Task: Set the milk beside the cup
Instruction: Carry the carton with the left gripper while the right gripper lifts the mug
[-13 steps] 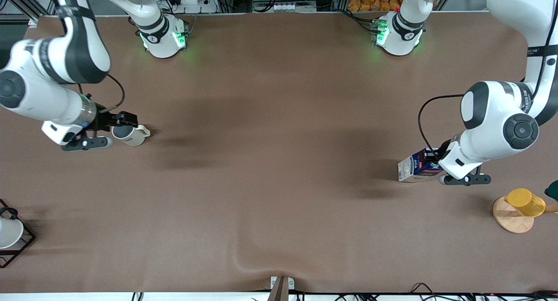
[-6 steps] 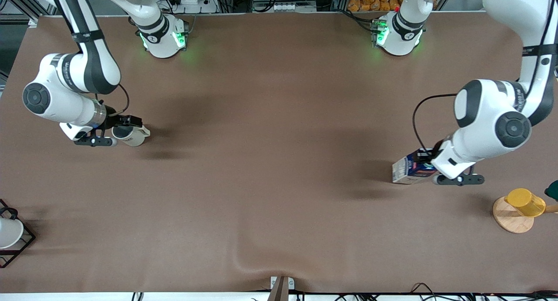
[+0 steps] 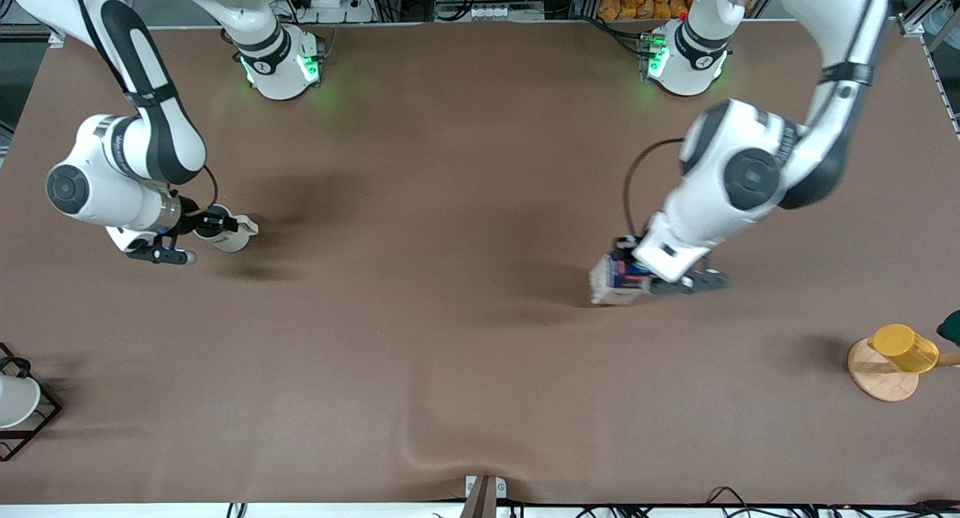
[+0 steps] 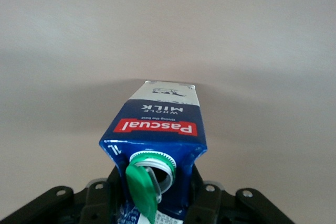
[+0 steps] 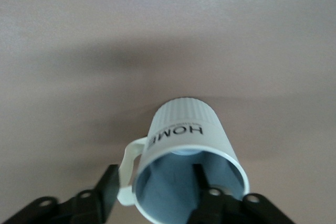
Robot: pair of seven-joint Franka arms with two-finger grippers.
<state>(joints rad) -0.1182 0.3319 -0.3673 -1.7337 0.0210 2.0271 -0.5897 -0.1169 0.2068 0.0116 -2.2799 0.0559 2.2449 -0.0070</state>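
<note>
Left gripper (image 3: 628, 272) clamps the milk (image 3: 611, 282) aloft; right gripper (image 3: 212, 224) is closing on the cup (image 3: 225, 234) rim. Advise carrying level, setting down just beside, not touching

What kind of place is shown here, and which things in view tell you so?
Probably a robotics lab, not a home: two white Franka arms bolted to a brown-covered table, power strips and cables along its edges, and props, a milk carton and a "HOME" mug, each at an end effector.

The left pincer (image 3: 628, 273) is held over the table's middle toward the left arm's end, its fingers (image 4: 202, 203) clamped on the milk (image 3: 613, 279). The right pincer (image 3: 215, 222) is lowered at the cup (image 3: 227, 235), one finger (image 5: 198, 178) inside, one outside the rim.
</note>
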